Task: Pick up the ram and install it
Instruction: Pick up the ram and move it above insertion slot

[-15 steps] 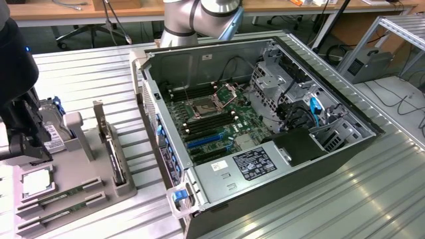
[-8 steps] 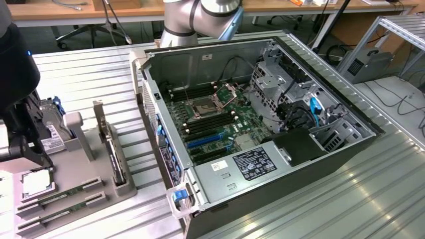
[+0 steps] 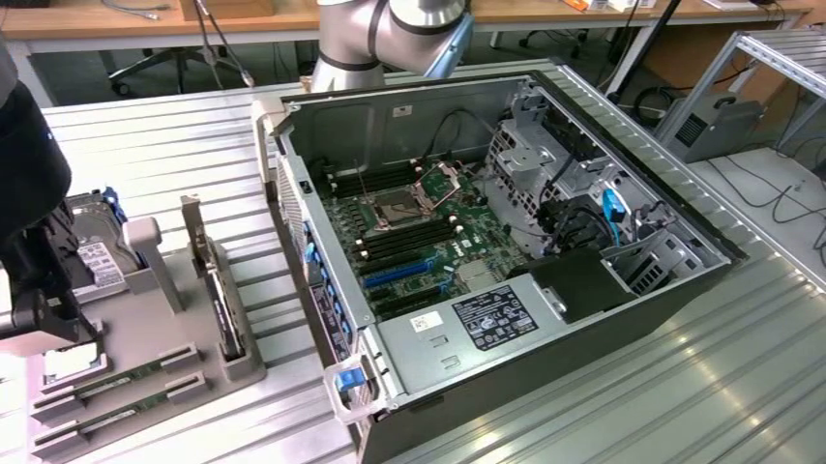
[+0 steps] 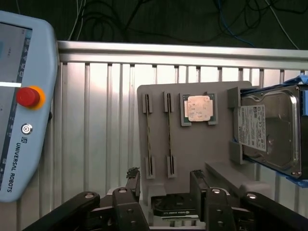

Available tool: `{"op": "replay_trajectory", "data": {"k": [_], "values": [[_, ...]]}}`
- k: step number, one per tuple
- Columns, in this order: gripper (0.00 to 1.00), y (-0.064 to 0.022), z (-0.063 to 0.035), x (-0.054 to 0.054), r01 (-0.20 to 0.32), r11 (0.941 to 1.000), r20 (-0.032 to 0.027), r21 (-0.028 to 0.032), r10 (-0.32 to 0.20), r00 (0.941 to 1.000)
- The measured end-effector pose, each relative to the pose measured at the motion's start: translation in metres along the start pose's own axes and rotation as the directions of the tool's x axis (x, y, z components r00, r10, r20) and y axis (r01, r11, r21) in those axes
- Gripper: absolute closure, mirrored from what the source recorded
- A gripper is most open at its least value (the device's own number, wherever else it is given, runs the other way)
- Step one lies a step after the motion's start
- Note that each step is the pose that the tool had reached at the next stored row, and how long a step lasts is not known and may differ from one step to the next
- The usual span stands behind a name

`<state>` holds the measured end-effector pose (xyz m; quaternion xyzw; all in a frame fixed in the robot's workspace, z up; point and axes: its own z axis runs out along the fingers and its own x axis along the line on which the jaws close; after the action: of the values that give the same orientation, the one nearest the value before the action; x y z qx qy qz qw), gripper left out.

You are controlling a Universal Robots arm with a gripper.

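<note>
Two ram sticks lie in slots of a grey holder tray (image 3: 168, 329) at the exterior view's left: one (image 3: 123, 377) and another (image 3: 110, 418) beside it. In the wrist view they stand edge-on, the first (image 4: 147, 134) next to the second (image 4: 168, 134). My gripper (image 3: 52, 324) hangs above the tray near the hard drive. In the wrist view the gripper (image 4: 166, 185) is open, its black fingers (image 4: 134, 185) apart with nothing between them, short of the sticks. The open computer case (image 3: 516, 106) shows its motherboard (image 3: 427, 237).
The tray also holds a processor chip (image 4: 198, 108), a silver hard drive (image 4: 269, 130) and an upright dark expansion card (image 3: 213, 280). A teach pendant (image 4: 24, 110) with a red stop button lies on the ribbed metal table (image 3: 645, 387). The arm's base (image 3: 362, 39) stands behind the case.
</note>
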<state>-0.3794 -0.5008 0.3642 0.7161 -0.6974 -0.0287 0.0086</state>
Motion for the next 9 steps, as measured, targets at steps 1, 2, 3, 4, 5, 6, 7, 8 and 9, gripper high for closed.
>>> {"op": "replay_trajectory", "data": {"k": [1,2,3,4,5,6,7,8,9], "values": [[0.46,0.0000,0.0020,0.000,0.000,1.0000,-0.0001,-0.0001,0.000,1.0000],[0.46,-0.0001,0.0038,0.000,0.000,1.0000,0.0000,-0.0002,0.000,1.0000],[0.46,-0.0002,0.0065,0.000,0.000,1.0000,0.0000,-0.0001,0.000,1.0000],[0.46,-0.0003,0.0082,0.000,0.000,1.0000,0.0001,0.0000,0.000,1.0000],[0.46,-0.0004,0.0106,0.000,0.000,1.0000,0.0000,0.0000,0.000,1.0000],[0.46,-0.0005,0.0135,0.000,0.000,1.0000,0.0001,0.0000,0.000,1.0000],[0.46,-0.0006,0.0151,0.001,0.000,1.0000,0.0001,0.0000,0.000,1.0000],[0.46,-0.0007,0.0170,0.001,0.000,1.0000,0.0000,-0.0001,0.000,1.0000],[0.46,-0.0007,0.0189,0.001,0.000,1.0000,0.0000,-0.0001,0.000,1.0000]]}}
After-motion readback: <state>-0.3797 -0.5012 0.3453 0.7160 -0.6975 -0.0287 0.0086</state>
